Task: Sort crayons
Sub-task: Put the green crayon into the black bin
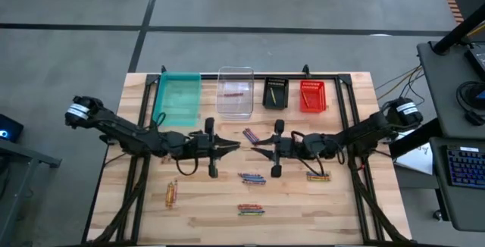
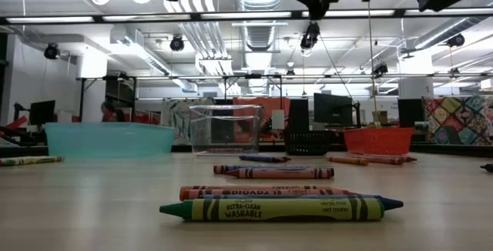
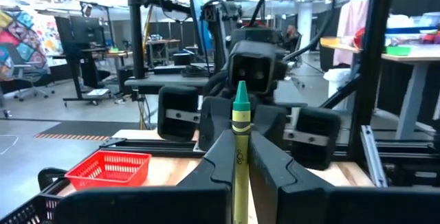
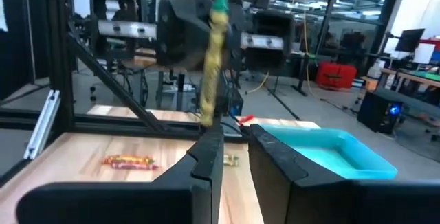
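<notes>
Teal bin (image 1: 179, 98), clear bin (image 1: 235, 92), black bin (image 1: 275, 94), red bin (image 1: 312, 96) along wooden table (image 1: 136, 201) far edge.

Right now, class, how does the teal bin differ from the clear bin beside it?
The teal bin is tinted, low and wide; the clear bin is see-through, narrower and taller in the low view. The clear bin holds a red crayon; no crayon shows in the teal bin. Both are open-topped and stand side by side.
</notes>
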Tool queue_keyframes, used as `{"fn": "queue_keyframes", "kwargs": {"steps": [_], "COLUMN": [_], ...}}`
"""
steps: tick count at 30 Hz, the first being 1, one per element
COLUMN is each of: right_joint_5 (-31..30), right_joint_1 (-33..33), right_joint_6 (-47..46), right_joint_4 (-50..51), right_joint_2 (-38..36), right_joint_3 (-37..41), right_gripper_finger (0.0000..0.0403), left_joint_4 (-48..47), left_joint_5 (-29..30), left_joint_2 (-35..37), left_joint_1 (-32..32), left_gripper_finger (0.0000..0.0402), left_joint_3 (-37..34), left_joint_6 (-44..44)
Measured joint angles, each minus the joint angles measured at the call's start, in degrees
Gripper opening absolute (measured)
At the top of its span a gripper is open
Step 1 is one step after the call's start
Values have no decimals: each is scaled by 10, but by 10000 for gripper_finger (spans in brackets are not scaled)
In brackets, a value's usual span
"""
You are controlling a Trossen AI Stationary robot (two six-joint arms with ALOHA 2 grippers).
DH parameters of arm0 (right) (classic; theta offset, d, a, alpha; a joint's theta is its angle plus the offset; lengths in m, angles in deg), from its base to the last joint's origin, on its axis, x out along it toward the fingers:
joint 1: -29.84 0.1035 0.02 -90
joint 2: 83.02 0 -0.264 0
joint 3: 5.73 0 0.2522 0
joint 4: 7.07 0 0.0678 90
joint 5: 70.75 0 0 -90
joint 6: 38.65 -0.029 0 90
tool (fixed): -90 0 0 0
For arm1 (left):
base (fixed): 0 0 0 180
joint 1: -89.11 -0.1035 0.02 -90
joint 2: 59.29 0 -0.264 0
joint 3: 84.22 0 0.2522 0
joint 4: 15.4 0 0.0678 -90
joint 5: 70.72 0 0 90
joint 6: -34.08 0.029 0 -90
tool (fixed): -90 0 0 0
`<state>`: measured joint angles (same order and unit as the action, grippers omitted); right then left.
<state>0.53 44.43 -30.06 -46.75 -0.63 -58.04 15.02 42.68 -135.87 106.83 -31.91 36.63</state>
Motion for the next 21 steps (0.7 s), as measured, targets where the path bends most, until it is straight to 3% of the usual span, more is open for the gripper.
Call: {"fn": "queue_keyframes", "kwargs": {"steps": [7,21], "right_joint_5": [11,7], "right_joint_1": [0,-13], "right_joint_6": [-19,-21], "right_joint_4": [71,78], "right_joint_2": [-1,-1], "right_joint_3": [-32,-45], "right_gripper_finger": [59,62], "left_joint_4": [41,40], "left_joint_5": [0,1], "left_joint_2": [-25,-25], "left_joint_1": [-4,-11], "left_gripper_finger": [0,0], "left_joint_3": [0,0], "left_joint_6": [11,19]}}
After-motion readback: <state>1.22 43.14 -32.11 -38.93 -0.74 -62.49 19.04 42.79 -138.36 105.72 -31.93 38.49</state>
